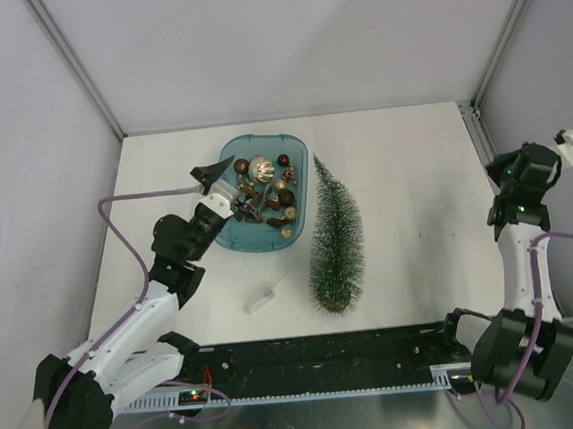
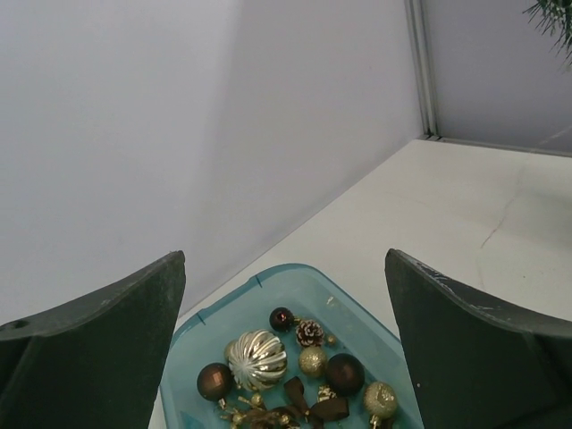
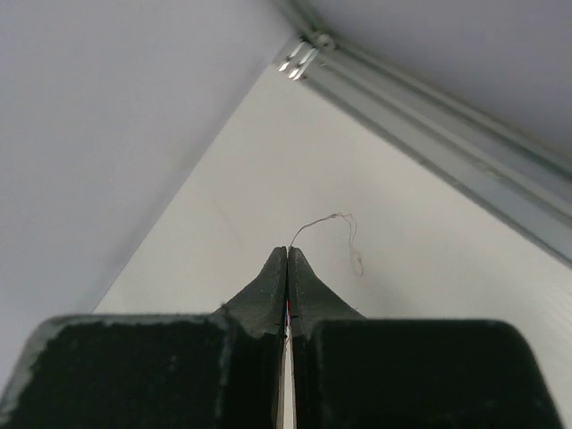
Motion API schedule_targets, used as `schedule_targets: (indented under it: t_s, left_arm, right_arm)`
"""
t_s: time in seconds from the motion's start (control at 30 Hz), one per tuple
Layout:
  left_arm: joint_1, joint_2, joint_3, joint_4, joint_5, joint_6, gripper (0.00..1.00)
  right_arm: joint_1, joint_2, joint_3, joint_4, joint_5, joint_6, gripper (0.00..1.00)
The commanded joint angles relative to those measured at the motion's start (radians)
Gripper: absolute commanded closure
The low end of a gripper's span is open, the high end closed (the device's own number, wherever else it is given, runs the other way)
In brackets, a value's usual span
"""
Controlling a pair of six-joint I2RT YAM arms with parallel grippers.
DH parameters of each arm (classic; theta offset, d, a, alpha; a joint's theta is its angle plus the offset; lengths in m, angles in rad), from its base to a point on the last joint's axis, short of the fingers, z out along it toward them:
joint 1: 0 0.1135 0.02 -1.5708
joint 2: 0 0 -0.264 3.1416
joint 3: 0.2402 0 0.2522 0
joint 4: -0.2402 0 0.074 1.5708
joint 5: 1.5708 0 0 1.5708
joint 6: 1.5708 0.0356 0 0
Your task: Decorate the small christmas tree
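Apparently the left gripper (image 1: 234,191) hovers with fingers released wide over the teal tray (image 1: 260,139), probably to pick an ornament (image 1: 260,167). The small christmas tree (image 1: 334,240) is on the counter just beside the tray. The right gripper (image 3: 286,259) is clenched, moving fast at the side.

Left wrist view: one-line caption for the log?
Open left gripper hovers over tray of gold and brown ornaments.

The top camera hangs high above and behind the arms and looks down on the whole table (image 1: 414,183). The left wrist camera sits close above the teal tray (image 2: 268,279). It looks past the left gripper (image 2: 284,255) toward the back wall (image 2: 179,134). Both views see that tray. The right wrist camera looks past the right gripper (image 3: 287,252) into a table corner, close up.
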Motion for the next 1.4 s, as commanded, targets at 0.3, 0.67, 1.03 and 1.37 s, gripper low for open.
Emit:
schedule_targets:
  t_s: [0.3, 0.67, 1.03, 1.37]
  left_arm:
    - [0.011, -0.143, 0.110, -0.315, 0.001, 0.057, 0.00]
    - [-0.095, -0.287, 0.252, -0.533, 0.406, 0.134, 0.00]
    - [-0.710, 0.125, 0.538, -0.692, 0.048, 0.408, 0.00]
    - [-0.902, 0.498, 0.624, -0.437, -0.157, 0.506, 0.00]
  right_arm:
    - [0.156, -0.576, 0.071, -0.632, 0.100, -0.130, 1.00]
    - [0.405, -0.795, 0.337, -1.127, 0.362, -0.206, 1.00]
    - [0.759, -0.861, 0.500, -1.273, 0.339, -0.111, 1.00]
    - [0.806, -0.863, 0.579, -1.294, 0.081, -0.207, 1.00]
